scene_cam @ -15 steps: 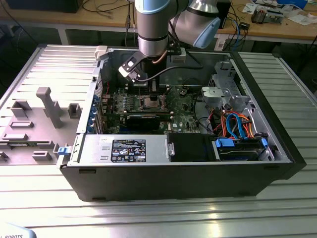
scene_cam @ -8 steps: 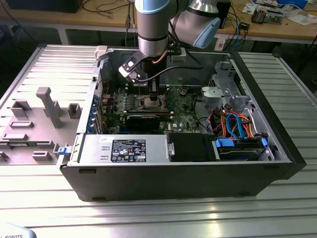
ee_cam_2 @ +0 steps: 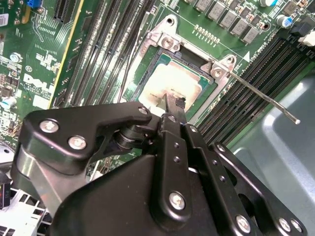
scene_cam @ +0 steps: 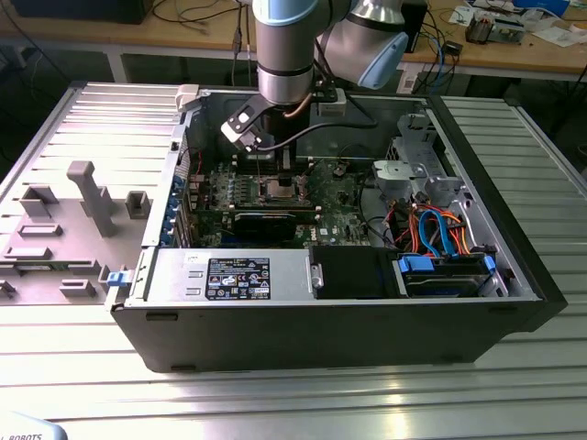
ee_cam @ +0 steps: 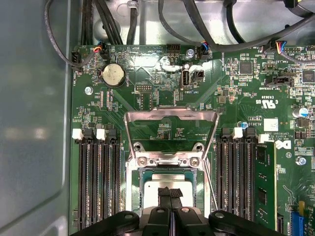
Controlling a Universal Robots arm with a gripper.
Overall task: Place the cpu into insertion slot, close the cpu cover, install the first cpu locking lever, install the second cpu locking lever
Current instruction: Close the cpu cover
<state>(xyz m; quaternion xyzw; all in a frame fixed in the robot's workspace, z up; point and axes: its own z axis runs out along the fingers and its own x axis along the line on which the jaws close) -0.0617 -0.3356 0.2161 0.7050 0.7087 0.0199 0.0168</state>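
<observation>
Ribbed metal table (scene_cam: 275,403) carries an open case (scene_cam: 321,335), with a grey fixture tray (scene_cam: 64,229) beside it at the exterior view's left. I reach down into the case from above, over the green board (ee_cam: 147,98). My gripper (ee_cam: 170,192) has its fingers together, with no gap that I can see and nothing pinched between them. The tips hang over the middle of the cpu (ee_cam: 152,191); I cannot tell whether they touch its top. The cpu lies flat and square inside the slot (ee_cam: 133,182), which I judge is why my fingers need not hold it. The cover (ee_cam: 171,114) stands tilted open on its hinge along one edge of the slot, leaving the cpu bare, so it is not yet closed. One thin lever (ee_cam_2: 266,98) sticks out free beside the slot, unlatched, as it must be while the cover is up. Long black memory slots (ee_cam: 96,177) flank the slot on both sides.
</observation>
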